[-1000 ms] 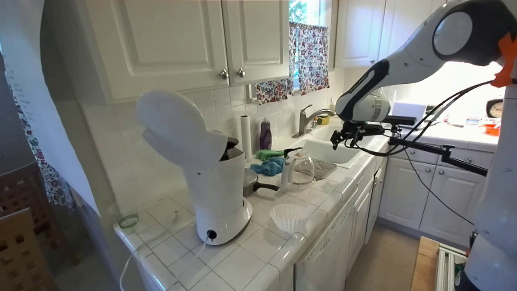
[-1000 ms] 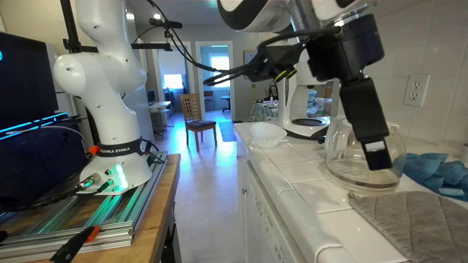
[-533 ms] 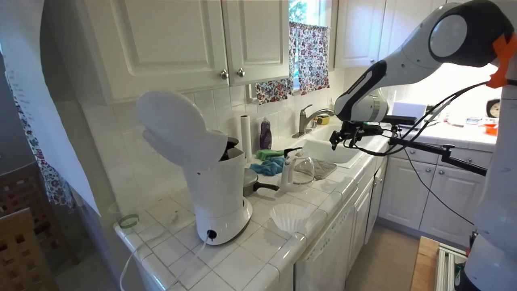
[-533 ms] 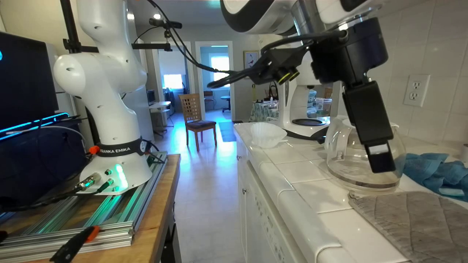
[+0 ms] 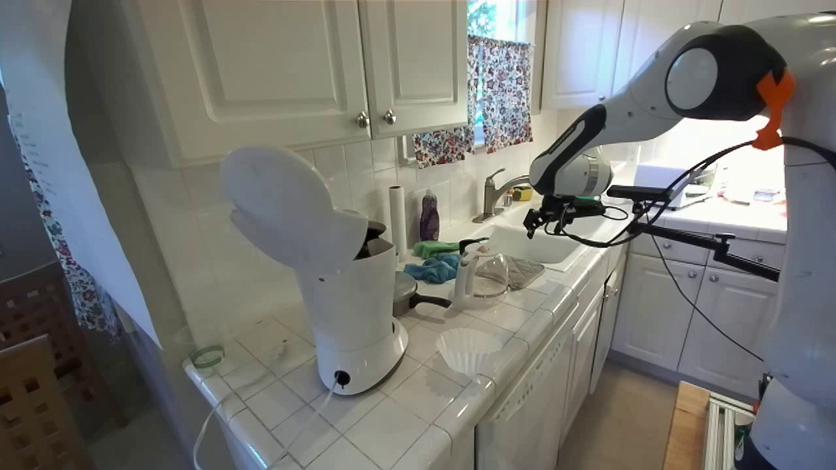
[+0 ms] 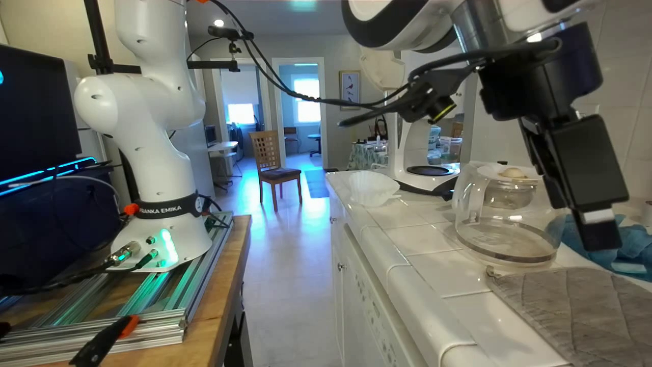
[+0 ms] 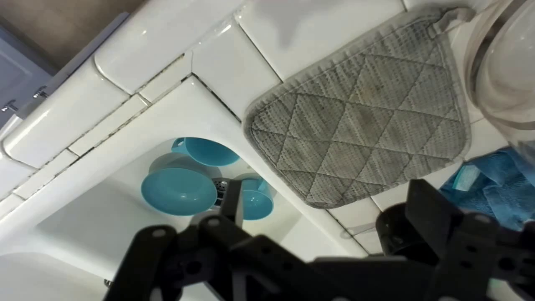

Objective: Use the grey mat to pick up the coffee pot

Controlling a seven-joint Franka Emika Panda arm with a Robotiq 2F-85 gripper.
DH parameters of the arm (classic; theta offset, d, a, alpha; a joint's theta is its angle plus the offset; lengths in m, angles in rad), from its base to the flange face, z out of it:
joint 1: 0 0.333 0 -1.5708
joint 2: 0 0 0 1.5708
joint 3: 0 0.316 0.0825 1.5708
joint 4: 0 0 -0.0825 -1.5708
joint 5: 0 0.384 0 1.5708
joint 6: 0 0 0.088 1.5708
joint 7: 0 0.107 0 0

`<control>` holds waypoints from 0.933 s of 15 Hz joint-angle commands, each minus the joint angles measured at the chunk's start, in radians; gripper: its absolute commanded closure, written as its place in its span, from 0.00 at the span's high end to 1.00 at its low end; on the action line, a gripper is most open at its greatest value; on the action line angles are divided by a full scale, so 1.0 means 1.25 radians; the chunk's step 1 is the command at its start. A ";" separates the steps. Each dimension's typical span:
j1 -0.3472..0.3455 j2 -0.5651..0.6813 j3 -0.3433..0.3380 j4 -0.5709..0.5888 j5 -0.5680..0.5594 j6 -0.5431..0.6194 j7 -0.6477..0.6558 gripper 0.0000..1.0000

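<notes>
The grey quilted mat (image 7: 359,113) lies flat on the tiled counter beside the sink in the wrist view. It also shows in both exterior views (image 5: 524,273) (image 6: 580,306). The coffee pot (image 6: 509,224), a clear glass jug with a pale lid top, stands upright at the mat's edge. It also shows in an exterior view (image 5: 490,277) and is partly cut off in the wrist view (image 7: 512,71). My gripper (image 7: 327,182) is open and empty, its fingers wide apart. In the exterior views my gripper (image 5: 530,228) (image 6: 601,234) hangs above the counter near the sink, apart from mat and pot.
The sink (image 7: 104,209) holds teal dishes (image 7: 179,191). A black object (image 7: 397,232) stands near my right finger. A blue cloth (image 7: 505,188) lies past the mat. A white coffee machine (image 5: 356,313), a pan (image 5: 405,290) and a paper filter (image 5: 467,349) stand further along the counter.
My open gripper has shifted sideways, to the right in one exterior view and slightly left in another, leaving more of the pot uncovered. The mat and pot have not moved.
</notes>
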 commanded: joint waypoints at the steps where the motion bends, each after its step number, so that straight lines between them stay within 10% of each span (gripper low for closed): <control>1: -0.058 0.097 0.066 0.124 0.075 -0.076 -0.070 1.00; 14: -0.139 0.302 0.152 0.333 0.068 -0.174 -0.176 1.00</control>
